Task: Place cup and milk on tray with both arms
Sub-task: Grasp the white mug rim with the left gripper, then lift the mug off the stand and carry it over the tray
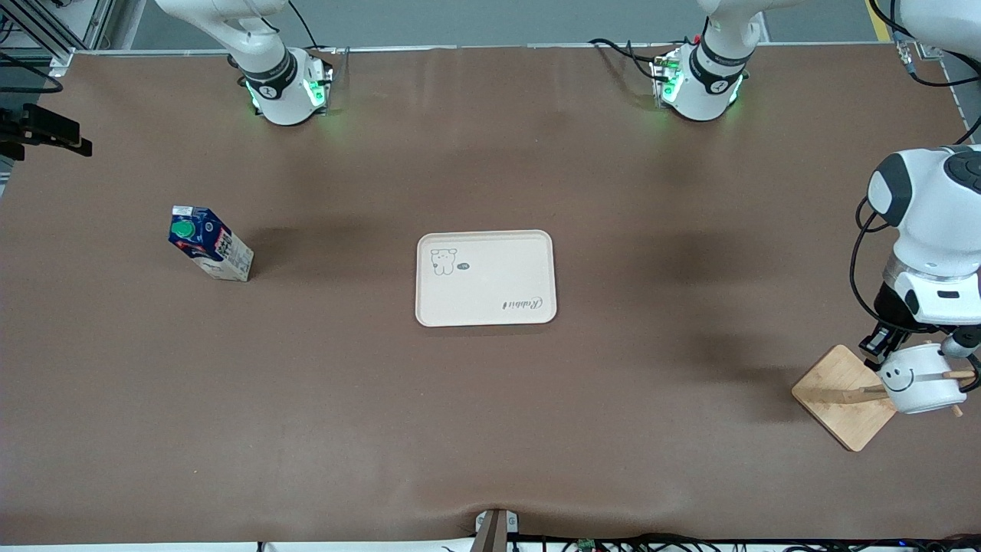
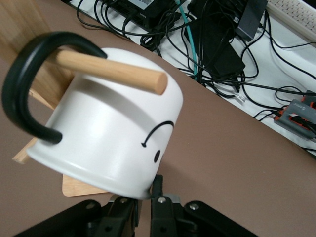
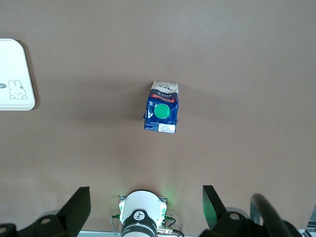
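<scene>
Cup (image 1: 916,387) hangs by its black handle on the wooden peg (image 2: 111,73) of a stand (image 1: 843,395) at the left arm's end of the table. Left gripper (image 2: 145,197) clenched on the cup's rim. Step in hand, seemingly: securing the cup; next calls for sliding it off the peg, then carrying to the bare tray (image 1: 486,278) mid-table. Milk (image 1: 209,243) stands upright toward the right arm's end. Right gripper (image 3: 146,210) waits spread wide, high over the milk.
</scene>
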Controlling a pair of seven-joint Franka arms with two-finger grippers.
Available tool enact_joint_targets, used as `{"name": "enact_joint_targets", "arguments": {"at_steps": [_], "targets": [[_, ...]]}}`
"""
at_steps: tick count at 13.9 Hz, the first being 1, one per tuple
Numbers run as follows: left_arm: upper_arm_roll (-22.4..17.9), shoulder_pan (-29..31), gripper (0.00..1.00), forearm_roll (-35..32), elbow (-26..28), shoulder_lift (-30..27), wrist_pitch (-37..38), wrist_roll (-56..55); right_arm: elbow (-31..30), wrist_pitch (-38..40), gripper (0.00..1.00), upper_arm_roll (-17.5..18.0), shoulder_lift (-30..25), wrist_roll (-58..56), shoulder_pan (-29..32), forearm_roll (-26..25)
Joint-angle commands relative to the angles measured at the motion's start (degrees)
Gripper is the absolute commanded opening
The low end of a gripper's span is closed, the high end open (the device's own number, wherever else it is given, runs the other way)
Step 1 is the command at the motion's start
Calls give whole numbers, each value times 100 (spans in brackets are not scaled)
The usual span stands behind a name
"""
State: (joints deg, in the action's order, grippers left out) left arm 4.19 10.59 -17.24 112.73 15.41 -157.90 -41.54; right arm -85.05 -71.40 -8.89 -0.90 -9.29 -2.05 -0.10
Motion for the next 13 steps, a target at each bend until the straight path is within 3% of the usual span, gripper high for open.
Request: {"name": "enact_joint_targets", "arguments": {"at_steps": [1,8,13], "targets": [[-41,57,0,-183,-50,14,-4,-83,86,56,100,28,-16,94,-14,1],[-15,13,0,-201,-172,-47,75,22,86,73,100,28,-16,94,-14,1],[90,-48,0,-245,-550,-82,689,146,86,91,100,36,-16,94,-14,1]]}}
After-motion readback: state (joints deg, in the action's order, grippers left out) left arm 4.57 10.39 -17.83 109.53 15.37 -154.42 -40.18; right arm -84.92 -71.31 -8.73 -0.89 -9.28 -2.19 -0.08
